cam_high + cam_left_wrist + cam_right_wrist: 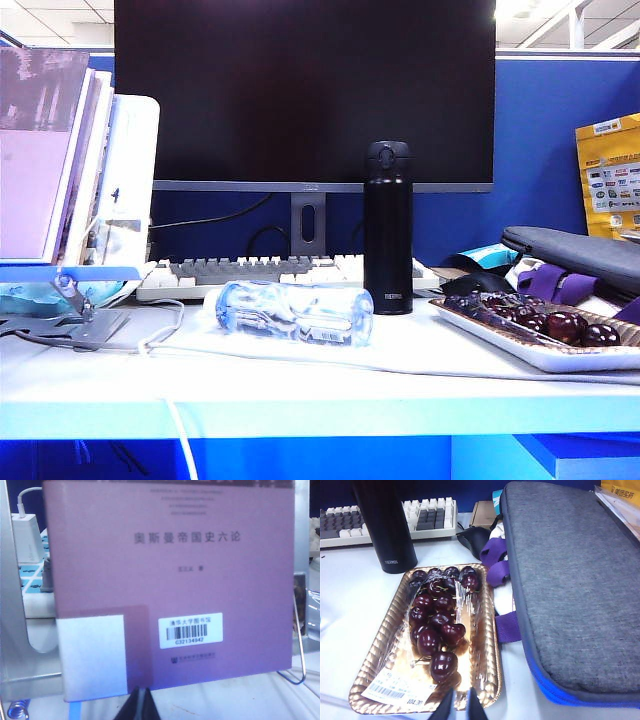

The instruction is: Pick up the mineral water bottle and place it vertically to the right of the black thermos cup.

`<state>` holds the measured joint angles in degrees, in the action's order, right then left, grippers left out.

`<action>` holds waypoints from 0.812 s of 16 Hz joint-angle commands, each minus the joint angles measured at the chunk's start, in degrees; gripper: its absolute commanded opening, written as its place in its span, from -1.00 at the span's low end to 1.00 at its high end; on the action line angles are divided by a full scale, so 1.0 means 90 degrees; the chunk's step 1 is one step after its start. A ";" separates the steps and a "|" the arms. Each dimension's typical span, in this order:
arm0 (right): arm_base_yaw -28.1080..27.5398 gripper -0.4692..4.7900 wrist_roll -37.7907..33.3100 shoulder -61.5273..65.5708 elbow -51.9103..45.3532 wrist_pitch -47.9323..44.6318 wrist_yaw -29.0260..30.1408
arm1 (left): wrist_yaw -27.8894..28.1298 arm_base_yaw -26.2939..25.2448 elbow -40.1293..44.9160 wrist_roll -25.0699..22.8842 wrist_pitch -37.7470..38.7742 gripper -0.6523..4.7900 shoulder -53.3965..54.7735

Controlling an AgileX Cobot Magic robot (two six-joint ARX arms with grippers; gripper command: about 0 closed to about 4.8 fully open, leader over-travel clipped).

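The mineral water bottle [295,312] lies on its side on the white desk, in front of the keyboard and just left of the black thermos cup [388,230]. The cup stands upright and also shows in the right wrist view [385,530]. Neither arm appears in the exterior view. My left gripper [141,694] is shut and empty, with its tips close in front of a purple book [165,580]. Over the near end of a cherry tray [485,680], my right gripper [459,696] has its tips almost together with nothing between them. Neither wrist view shows the bottle clearly.
A monitor [300,90] and keyboard [260,272] stand behind the bottle. Books on a metal stand [60,160] fill the left. The tray of cherries [540,330], a black mouse [472,537] and a grey pouch [570,580] lie right of the cup. A white cable [170,340] crosses the desk.
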<state>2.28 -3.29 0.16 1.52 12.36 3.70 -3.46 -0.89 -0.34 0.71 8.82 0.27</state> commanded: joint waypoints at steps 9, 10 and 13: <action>-0.0002 -0.65 0.0085 0.0000 -0.0005 -0.0083 -0.0087 | -0.0036 -0.0002 0.0002 -0.0027 0.0061 -0.77 -0.0019; -0.0002 -0.65 -0.0015 0.0000 0.0000 -0.0359 -0.0107 | -0.0036 -0.0002 0.0002 -0.0027 0.0061 -0.77 -0.0019; 0.0000 -0.65 -0.2118 0.0002 0.0442 -0.1457 0.0129 | -0.0036 0.0000 0.0002 -0.0027 0.0061 -0.77 -0.0019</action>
<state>2.28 -15.64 0.27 2.79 4.10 4.16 -3.46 -0.89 -0.34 0.71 8.82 0.27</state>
